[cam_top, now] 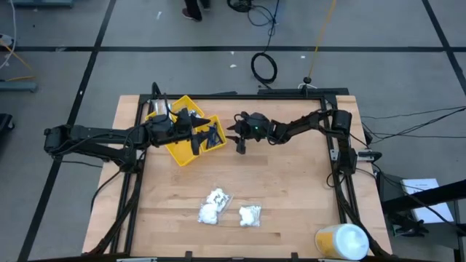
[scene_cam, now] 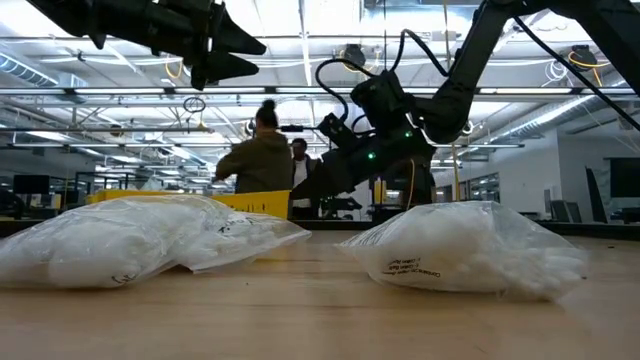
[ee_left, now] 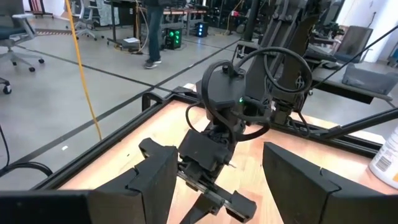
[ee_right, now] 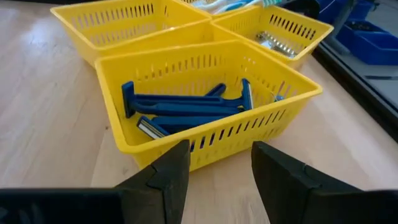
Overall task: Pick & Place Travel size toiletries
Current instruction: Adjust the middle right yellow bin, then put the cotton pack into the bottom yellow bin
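Two bags of white lumps lie nearest in the low view. High view: they sit toward the table's front edge; the tray stands at the back-left. Left gripper: fingers apart above the tray, empty. Right gripper: fingers apart, empty, facing blue razors in a compartment.

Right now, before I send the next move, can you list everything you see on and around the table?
tray: one, yellow, several compartments, far-left part of the table
razors: a few, dark blue, lying in the tray compartment nearest the right hand
silvery packets: several, in another tray compartment
cotton bags: three, clear with white lumps, near-centre of the table, two touching, one apart
container: one, white and yellow, near-right corner
table: one, light wood
people: two, beyond the table in the low view
left hand: open, above the tray
right hand: open, empty, just beside the tray
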`<state>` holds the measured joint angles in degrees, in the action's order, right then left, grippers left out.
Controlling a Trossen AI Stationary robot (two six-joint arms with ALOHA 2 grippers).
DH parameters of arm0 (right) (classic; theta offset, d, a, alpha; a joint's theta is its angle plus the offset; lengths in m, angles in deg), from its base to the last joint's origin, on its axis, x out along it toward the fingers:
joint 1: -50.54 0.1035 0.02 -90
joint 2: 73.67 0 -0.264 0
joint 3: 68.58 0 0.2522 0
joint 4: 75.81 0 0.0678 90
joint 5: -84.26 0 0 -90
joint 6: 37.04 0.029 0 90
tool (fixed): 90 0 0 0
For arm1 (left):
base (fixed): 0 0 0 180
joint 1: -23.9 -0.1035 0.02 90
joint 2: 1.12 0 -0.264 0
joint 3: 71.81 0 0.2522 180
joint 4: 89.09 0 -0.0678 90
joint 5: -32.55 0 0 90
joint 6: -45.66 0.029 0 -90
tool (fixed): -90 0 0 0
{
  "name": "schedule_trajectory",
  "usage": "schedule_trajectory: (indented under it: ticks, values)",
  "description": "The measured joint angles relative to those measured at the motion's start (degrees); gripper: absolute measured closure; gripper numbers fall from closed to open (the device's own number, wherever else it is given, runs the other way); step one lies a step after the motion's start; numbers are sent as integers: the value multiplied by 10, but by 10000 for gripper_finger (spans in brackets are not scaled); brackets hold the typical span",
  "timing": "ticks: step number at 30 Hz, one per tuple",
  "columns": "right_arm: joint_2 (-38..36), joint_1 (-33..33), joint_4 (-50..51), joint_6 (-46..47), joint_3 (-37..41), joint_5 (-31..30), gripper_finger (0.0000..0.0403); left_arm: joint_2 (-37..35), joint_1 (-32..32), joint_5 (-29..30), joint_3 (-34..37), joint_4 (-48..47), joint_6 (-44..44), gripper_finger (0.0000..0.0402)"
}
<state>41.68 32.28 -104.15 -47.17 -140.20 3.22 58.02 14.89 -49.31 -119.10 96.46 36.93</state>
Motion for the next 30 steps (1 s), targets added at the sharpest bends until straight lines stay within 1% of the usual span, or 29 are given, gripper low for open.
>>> schedule_trajectory:
  ticks: [3,6,8,11,13,15,19,21,23,27,30]
  values:
    - [-16,3,29,5,2,1,243,0,0,0,0,-9,0,167]
    - [-65,22,87,-2,1,0,243,0,0,0,0,-17,0,167]
    - [-106,42,153,-15,2,-1,243,0,0,2,0,-20,0,167]
    - [-161,85,236,-12,3,-19,243,0,0,9,0,-22,0,167]
    - [-197,127,302,5,2,-39,242,0,0,10,0,-29,-1,167]
    - [-217,179,354,32,2,-61,240,0,0,12,0,-37,-2,167]
    - [-221,297,417,65,3,-132,223,1,0,25,0,-46,-8,167]
    - [-218,350,414,85,3,-174,207,5,0,31,0,-45,-8,167]
    - [-205,393,409,104,2,-199,186,11,0,39,0,-47,-13,167]
    - [-181,446,403,163,3,-210,151,21,0,51,0,-45,-25,167]
    - [-152,465,394,220,3,-212,141,36,0,55,0,-45,-35,167]
